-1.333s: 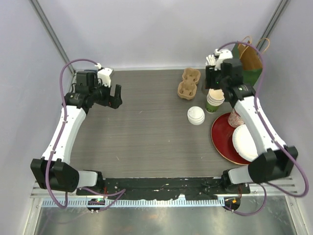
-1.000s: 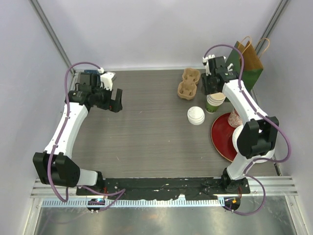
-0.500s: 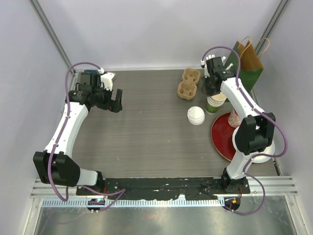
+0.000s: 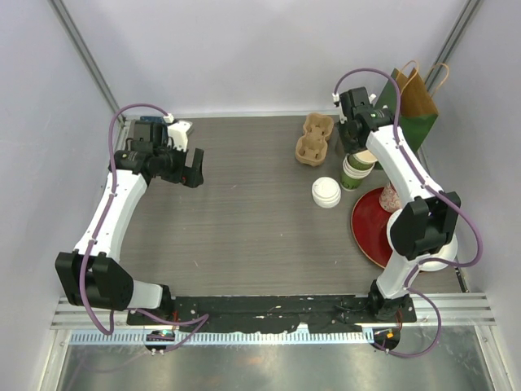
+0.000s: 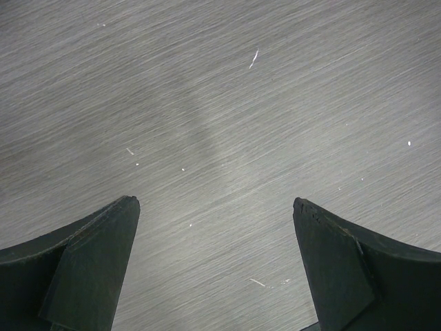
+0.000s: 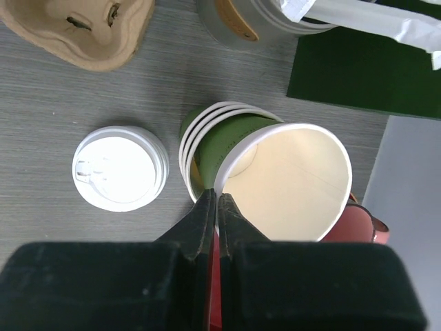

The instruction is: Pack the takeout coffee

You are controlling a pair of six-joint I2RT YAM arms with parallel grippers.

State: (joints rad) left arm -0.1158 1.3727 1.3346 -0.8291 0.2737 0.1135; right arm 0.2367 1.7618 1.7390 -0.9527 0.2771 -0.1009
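Observation:
In the right wrist view my right gripper [image 6: 217, 198] is shut on the near rim of a dark-green paper cup [image 6: 286, 183], one finger inside and one outside. This lidless cup is cream inside. It tilts and sits a little out of the stack of green cups [image 6: 187, 148] below it. From above, the right gripper [image 4: 355, 149] is over that stack [image 4: 356, 173]. A pile of white lids [image 6: 120, 167] [image 4: 326, 192] lies just left of the stack. No lidded takeout coffee is in view. My left gripper [image 4: 192, 167] [image 5: 215, 207] hangs open over bare table at the far left.
A brown cardboard cup carrier [image 4: 314, 138] [image 6: 83, 27] lies behind the lids. A grey cup with white sticks [image 6: 241, 21] and a green paper bag [image 4: 411, 104] stand at the back right. A red plate [image 4: 370, 224] and a pink mug [image 6: 360, 224] are right of the stack.
The right gripper has gone from half open to shut on the top cup's rim, and it has moved lower. The left arm has barely moved.

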